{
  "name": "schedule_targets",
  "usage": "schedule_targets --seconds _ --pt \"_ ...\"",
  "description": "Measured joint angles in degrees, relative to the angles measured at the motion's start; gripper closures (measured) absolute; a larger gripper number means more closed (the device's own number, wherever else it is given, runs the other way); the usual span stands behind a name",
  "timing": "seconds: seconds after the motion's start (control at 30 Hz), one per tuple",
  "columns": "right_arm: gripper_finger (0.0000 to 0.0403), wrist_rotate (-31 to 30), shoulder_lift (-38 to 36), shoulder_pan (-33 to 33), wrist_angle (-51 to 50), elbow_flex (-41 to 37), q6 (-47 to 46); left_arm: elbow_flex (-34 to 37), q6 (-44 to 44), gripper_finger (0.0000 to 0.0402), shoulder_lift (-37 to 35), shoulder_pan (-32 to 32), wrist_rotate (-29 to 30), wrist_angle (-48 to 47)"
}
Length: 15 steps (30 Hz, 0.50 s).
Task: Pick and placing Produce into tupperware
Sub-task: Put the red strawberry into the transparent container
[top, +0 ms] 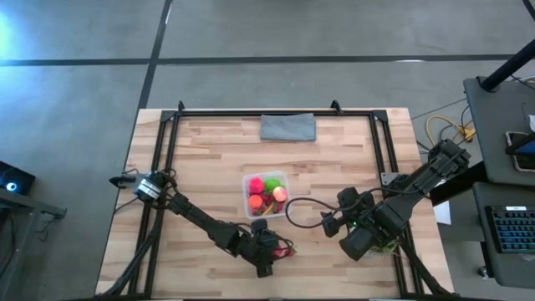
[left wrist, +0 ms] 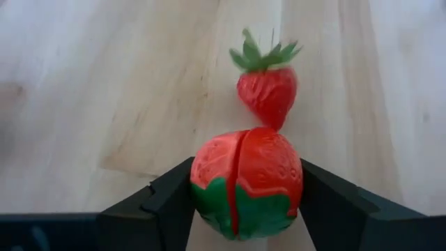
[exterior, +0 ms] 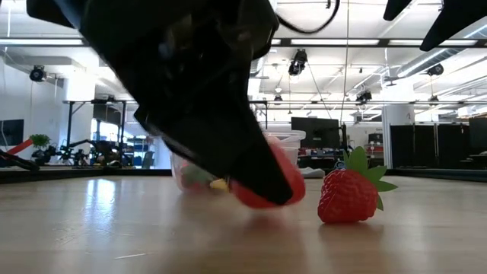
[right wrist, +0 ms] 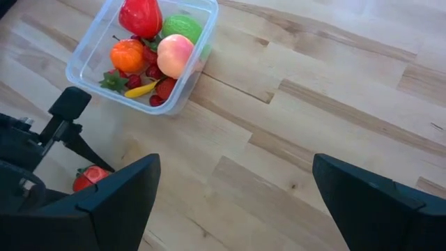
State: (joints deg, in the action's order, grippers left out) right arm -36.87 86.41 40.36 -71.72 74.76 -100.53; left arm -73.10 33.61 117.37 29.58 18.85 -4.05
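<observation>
Left gripper [left wrist: 244,209]: low at the table's near edge, fingers against both sides of a red-and-green fruit [left wrist: 245,183], closed and lifting it. Strawberry [left wrist: 267,89]: on the wood just beyond, close to that fruit, awaiting its turn. Tupperware [top: 247,197]: mid-table, nearby, holding green, orange, pink and peach pieces. Right gripper [right wrist: 233,202]: jaws wide apart, empty, hovering beside the box, clear of the path
</observation>
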Motion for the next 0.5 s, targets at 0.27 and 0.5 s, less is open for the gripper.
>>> schedule_targets --seconds 0.27,0.5 --pt "0.0034 0.01 0.0 0.0 0.07 0.0 0.02 0.06 0.01 0.0194 -3.0 -0.73 2.11 -1.67" --pt "0.0034 0.01 0.0 0.0 0.03 -0.02 0.02 0.04 -5.58 0.0194 -11.82 -1.29 15.03 -11.39"
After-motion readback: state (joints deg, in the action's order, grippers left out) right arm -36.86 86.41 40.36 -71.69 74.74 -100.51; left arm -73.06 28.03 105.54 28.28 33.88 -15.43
